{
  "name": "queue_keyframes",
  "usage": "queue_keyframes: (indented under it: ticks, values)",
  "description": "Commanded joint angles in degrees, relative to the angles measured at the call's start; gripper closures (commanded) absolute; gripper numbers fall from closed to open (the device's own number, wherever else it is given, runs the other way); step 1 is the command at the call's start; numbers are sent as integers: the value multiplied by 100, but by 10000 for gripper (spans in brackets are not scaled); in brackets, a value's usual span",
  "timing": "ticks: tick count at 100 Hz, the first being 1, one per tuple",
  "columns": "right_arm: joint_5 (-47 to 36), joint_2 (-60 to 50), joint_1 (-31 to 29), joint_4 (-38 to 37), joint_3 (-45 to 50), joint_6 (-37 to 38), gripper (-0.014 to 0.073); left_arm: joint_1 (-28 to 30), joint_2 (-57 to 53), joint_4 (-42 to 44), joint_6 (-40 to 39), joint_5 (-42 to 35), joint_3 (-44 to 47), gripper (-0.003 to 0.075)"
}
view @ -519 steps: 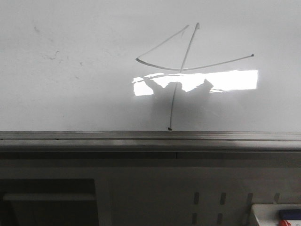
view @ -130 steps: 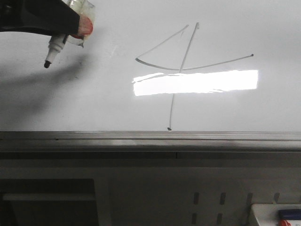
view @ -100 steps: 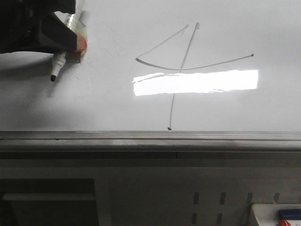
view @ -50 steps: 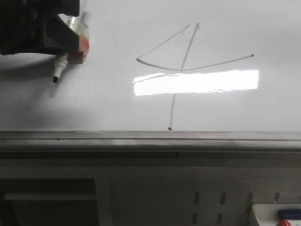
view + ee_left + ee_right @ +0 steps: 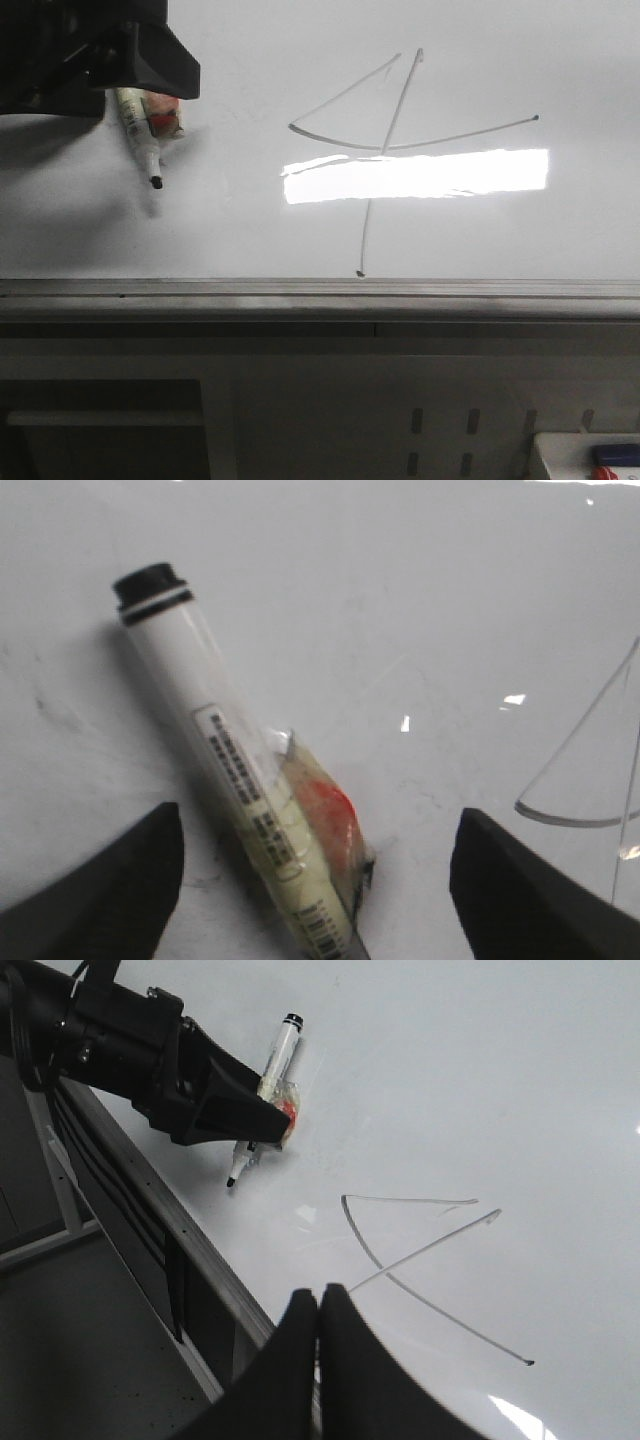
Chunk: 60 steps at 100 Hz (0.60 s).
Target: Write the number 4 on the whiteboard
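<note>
The number 4 (image 5: pixel 383 150) is drawn in thin dark strokes on the glossy whiteboard (image 5: pixel 500 230), across a bright glare. A white marker (image 5: pixel 140 135) with a red taped wad lies on the board at the upper left, its tip pointing down and to the right. My left gripper (image 5: pixel 120 90) hovers over it. In the left wrist view the left gripper (image 5: pixel 318 820) is open, its fingers wide on both sides of the marker (image 5: pixel 200 710) and not touching it. My right gripper (image 5: pixel 320 1295) is shut and empty, near the board's rail, and looks across the 4 (image 5: pixel 430 1248).
A grey metal rail (image 5: pixel 320 290) runs along the board's near edge, with a slotted cabinet front below. A white tray (image 5: pixel 565 450) with blue and red items stands at the bottom right.
The left gripper came in from the upper left with the marker and lowered it to the board. The marker tip has swung from lower left to lower right, and the fingers stand apart.
</note>
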Motion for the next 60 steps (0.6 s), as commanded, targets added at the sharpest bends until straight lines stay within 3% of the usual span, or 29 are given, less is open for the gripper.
queue_keyframes:
  ticks: [1,10,17,31,45,60]
  values:
    - [-463,-30,-25,-92,-147,124,638,12,-408,-16,34,-258,-133,195]
    - [-474,-39,-38,-265,-147,322,638,12,-906,23,46,-202,-111,212]
    - [-498,-54,-50,-556,-147,520,638,12,-1330,110,216,-175,-44,272]
    - [-748,-333,-50,-1395,104,1220,638,12,-2336,110,982,-80,371,486]
    - [-692,-953,-50,-3059,703,2953,637,12,-3486,110,1104,151,966,743]
    - [-136,-1960,-50,-5465,1509,5381,637,12,-4456,110,1104,213,1535,741]
